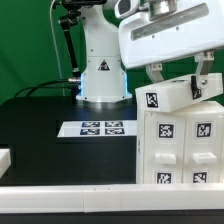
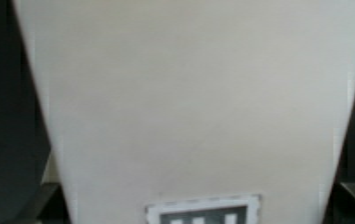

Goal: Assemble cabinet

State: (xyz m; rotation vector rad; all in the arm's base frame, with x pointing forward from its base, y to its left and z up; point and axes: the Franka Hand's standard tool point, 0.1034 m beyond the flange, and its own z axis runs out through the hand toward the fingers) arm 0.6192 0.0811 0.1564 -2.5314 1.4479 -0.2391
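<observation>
The cabinet point(image 1: 185, 145) is a large white boxy body with black-and-white tags, standing on the black table at the exterior view's right. A smaller white tagged block point(image 1: 172, 97) sits tilted on its top. My gripper point(image 1: 178, 76) hangs over this block with one finger on each side, shut on it. In the wrist view the white block point(image 2: 192, 100) fills almost the whole picture, with a tag point(image 2: 206, 212) near the gripper point(image 2: 195, 205). The dark fingers point(image 2: 42, 200) show at the block's two edges.
The marker board point(image 1: 100, 128) lies flat on the table's middle. The arm's white base point(image 1: 100, 75) stands behind it. A small white piece point(image 1: 5, 158) lies at the exterior view's left edge. A white rail point(image 1: 70, 195) runs along the table's front.
</observation>
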